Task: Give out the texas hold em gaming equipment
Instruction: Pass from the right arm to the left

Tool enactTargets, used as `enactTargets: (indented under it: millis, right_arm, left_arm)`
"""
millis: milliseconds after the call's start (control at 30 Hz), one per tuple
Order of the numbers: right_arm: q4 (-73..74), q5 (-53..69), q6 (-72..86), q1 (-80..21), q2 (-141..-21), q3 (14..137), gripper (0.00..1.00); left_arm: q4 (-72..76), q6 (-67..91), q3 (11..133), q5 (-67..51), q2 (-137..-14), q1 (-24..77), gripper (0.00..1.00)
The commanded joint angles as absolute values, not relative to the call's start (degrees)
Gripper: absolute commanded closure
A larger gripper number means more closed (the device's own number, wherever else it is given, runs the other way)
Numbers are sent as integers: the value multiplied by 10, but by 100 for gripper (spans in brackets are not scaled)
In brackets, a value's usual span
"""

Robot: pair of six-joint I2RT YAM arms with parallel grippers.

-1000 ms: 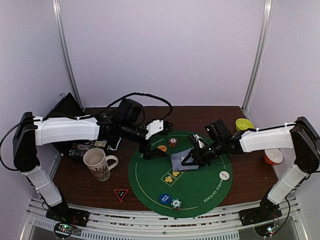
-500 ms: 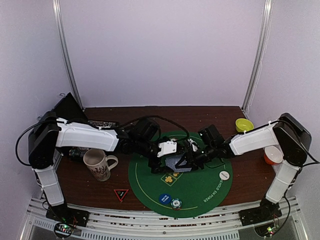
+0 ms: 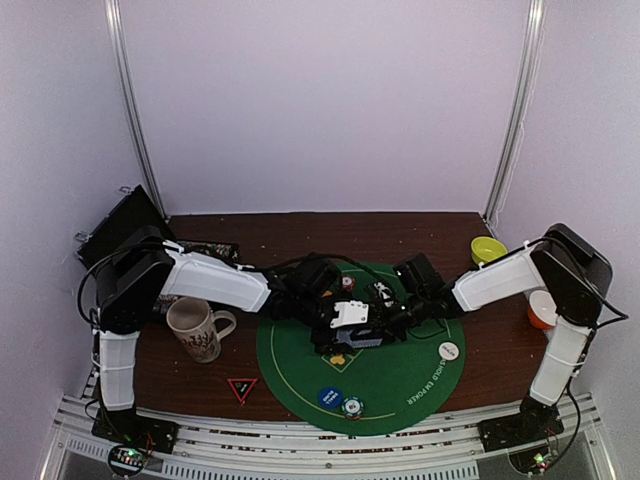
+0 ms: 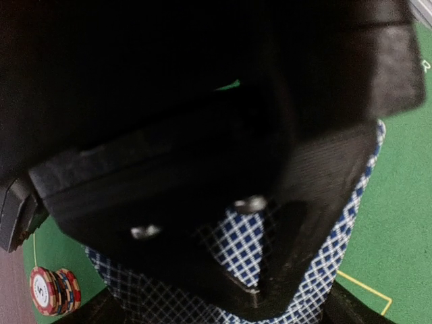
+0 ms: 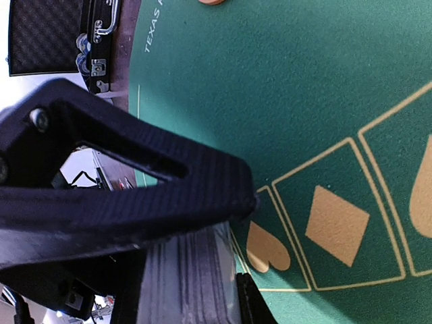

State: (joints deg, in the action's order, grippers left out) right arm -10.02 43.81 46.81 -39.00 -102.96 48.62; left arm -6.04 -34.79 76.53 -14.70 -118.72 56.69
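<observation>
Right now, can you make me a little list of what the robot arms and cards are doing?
Mat: green, round, poker print
Deck: held by right gripper, mid-mat
Left gripper: open, straddling the deck
Chips: red-white stack far side, teal-white stack near edge
Mug: left of the mat

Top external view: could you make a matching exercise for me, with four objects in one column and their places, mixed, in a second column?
Things:
1. mug
2. yellow bowl
3. blue button
4. white button

Places:
A. near edge of the green mat, beside the teal-white chip stack
B. far right corner of the table
C. on the table, left of the mat
D. right edge of the mat

Pairs: 1-C, 2-B, 3-A, 4-D
</observation>
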Motion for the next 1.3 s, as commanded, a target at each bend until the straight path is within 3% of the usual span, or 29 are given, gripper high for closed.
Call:
enactTargets:
  millis: [0,100,467,600,733,1067,1267]
  right_arm:
    - [-97,439,467,-395,-1041,505,100]
    - [-94,439,469,-395,-1047,508,100]
    - [-63,434,458,-394,-1054,519,99]
    - [-22,415,441,-392,-1049,530,86]
    - [-7,402,436,-389,-1036,527,75]
    - [75,353,391,-384,-1002,548,44]
    - [120,310,370,-382,-992,554,40]
  left_arm:
    - [-38,-345,793,-133,-1205,566,14]
    - [-20,-333,789,-144,-1206,567,18]
    - [32,-310,776,-193,-1216,574,13]
    - [24,-304,769,-200,-1217,574,35]
    - [6,-320,754,-190,-1216,573,40]
    - [-15,-333,747,-171,-1221,572,42]
    - [-7,-315,748,-182,-1225,561,45]
